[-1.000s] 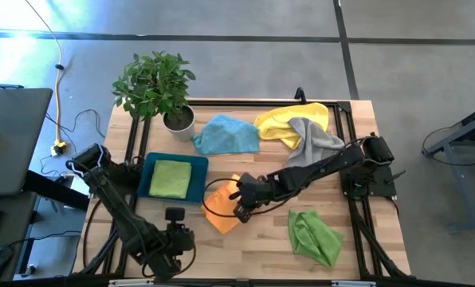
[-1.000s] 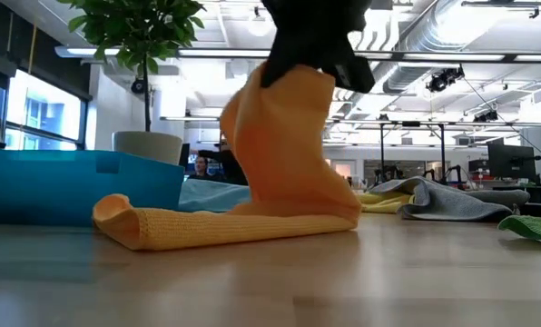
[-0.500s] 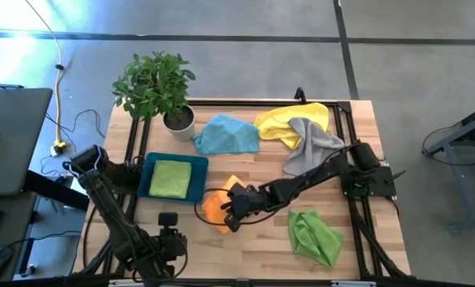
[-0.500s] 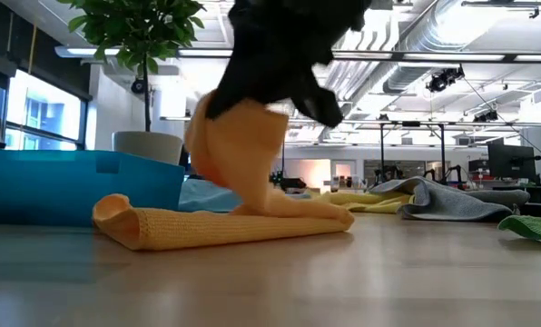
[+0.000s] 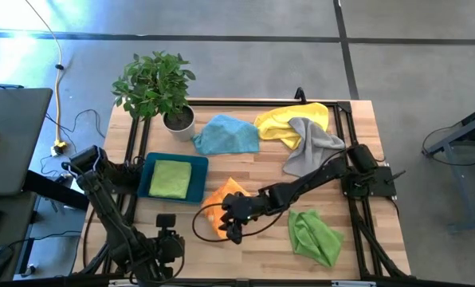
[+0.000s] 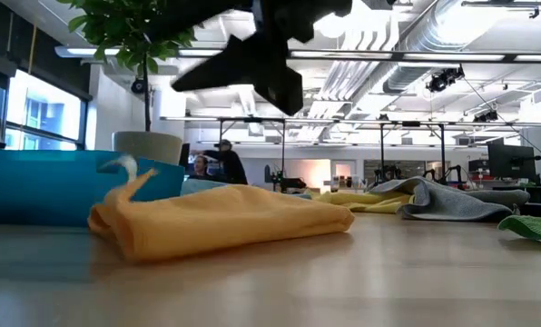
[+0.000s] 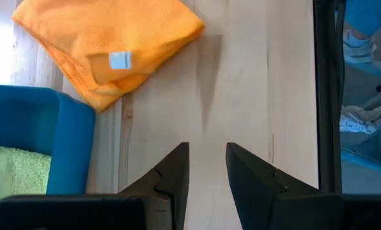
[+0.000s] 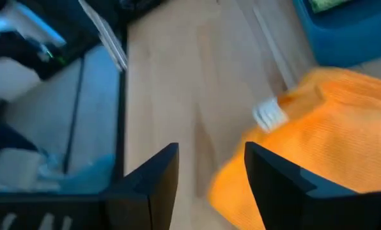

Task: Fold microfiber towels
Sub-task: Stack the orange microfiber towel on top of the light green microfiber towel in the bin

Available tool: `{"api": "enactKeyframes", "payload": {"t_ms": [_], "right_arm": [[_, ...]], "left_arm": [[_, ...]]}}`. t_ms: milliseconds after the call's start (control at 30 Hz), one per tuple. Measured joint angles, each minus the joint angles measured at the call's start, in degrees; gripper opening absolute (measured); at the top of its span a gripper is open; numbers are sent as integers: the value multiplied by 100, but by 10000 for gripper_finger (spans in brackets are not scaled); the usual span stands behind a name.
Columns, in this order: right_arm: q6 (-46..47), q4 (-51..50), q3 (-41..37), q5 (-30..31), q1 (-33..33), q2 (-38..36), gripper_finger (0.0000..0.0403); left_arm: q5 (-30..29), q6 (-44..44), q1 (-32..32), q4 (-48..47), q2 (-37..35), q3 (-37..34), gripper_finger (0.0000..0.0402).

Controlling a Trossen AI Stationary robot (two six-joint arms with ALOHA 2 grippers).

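While one lime green towel [image 5: 170, 178] already lies folded flat in the teal tray [image 5: 147, 165], most of the folding looks still to be done. The orange towel [image 5: 222, 199] sits doubled over on the counter [image 5: 261, 159] just beside the tray, on its side away from the plant [image 5: 154, 84], with a white label showing on top in the left wrist view; the fold looks loose and uneven, so it may want one more fold or a tidy-up. The right pincer [image 5: 231, 225] hovers over that towel's near edge with its fingers apart and nothing between them. The left pincer [image 7: 206, 169] waits near the counter's front edge, on the near side of the tray, parted a little and empty. Beyond the tray, the light blue towel [image 5: 226, 134], yellow towel [image 5: 289, 121] and grey towel [image 5: 311, 143] lie crumpled, and the second lime green towel [image 5: 313, 236] lies rumpled well to the right of the orange one.
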Motion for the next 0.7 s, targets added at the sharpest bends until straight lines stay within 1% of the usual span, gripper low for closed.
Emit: {"api": "enactKeyframes", "payload": {"t_ms": [100,167,333,433,567,700], "right_arm": [[-329,-469,-4,-108,-54,-95,170],[-509,-1002,-4,-87,-72,-217,164],[-616,-2389,-4,439,-218,-457,149],[-408,-3239,-3,522,-504,-503,149],[-547,-3535,-7,510,-878,-507,161],[-744,-3232,-210,221,-1174,-490,177]], "left_arm": [[-148,-82,5,2,2,0,92],[-276,-152,9,16,5,0,91],[-557,-250,20,43,44,-2,90],[-586,-247,92,149,42,-2,90],[-619,-243,210,169,42,-2,90],[-632,-245,346,175,42,-2,90]]}}
